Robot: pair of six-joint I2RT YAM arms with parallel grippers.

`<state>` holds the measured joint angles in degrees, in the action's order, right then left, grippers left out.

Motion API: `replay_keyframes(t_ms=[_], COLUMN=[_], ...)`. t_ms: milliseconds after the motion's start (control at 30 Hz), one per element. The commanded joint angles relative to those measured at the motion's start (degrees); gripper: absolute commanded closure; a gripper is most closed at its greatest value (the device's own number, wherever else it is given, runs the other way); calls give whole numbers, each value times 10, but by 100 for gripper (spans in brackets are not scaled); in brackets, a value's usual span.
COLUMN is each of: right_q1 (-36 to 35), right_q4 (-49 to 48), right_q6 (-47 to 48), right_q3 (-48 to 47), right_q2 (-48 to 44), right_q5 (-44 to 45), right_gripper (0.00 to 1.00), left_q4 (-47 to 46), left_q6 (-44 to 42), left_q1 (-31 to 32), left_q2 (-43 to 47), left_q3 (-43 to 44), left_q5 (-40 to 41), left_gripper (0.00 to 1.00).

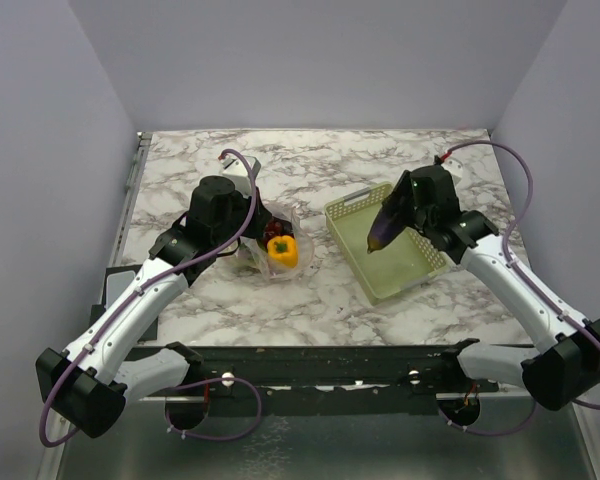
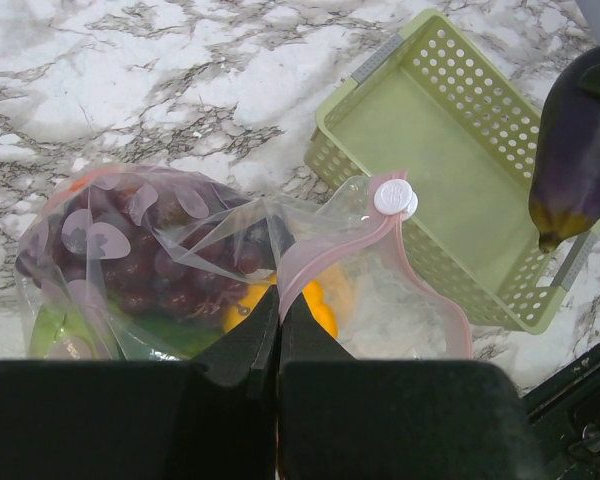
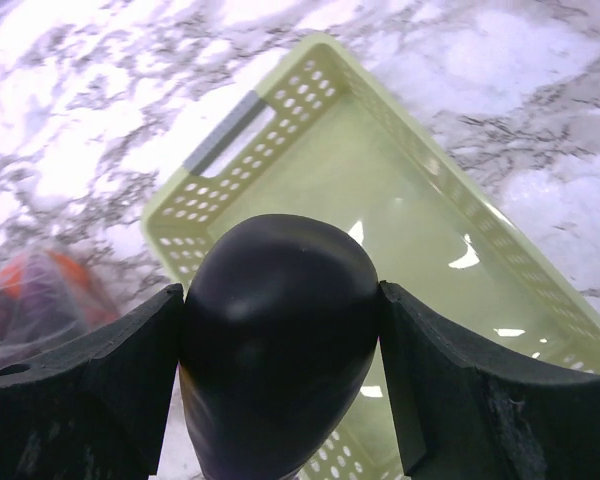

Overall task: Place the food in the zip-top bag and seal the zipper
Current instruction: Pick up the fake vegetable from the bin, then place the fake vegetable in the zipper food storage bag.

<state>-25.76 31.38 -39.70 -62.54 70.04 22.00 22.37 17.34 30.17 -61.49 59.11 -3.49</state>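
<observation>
left gripper [image 2: 278, 305] is pinched tight on the bag [image 2: 100, 235] rim at the pink zipper [image 2: 315, 255], mouth open toward the basket [image 1: 408, 262]. grapes [image 2: 140, 275] and pepper [image 1: 282, 251] are inside. right gripper [image 3: 280, 330] clamps the eggplant [image 1: 384, 228], tip down-left over the basket; the bag lies to its left, near.

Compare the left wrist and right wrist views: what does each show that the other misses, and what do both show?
Only the left wrist view shows the left gripper shut on the edge of the bag, the pink zipper with its white slider, and grapes inside. Only the right wrist view shows the right gripper clamped on the eggplant. Both show the eggplant, the empty basket and the table; the bag is just a blur at the right wrist view's left edge.
</observation>
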Motion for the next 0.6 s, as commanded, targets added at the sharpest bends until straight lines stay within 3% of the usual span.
replay_keyframes(t_ms=[0, 267, 567], right_q1=[-29, -119, -161], right_q4=[-63, -120, -146], right_q6=[26, 57, 85], right_q3=[-15, -39, -80], right_q2=[-34, -60, -37], right_q5=[-41, -17, -165], right_gripper=[68, 70, 70], left_q4=[-14, -14, -14], left_q6=[-2, -2, -2], left_q1=[1, 1, 1], left_q2=[3, 2, 2], left_q3=[-5, -6, -6], left_q5=[-6, -5, -4], left_gripper=[100, 100, 100])
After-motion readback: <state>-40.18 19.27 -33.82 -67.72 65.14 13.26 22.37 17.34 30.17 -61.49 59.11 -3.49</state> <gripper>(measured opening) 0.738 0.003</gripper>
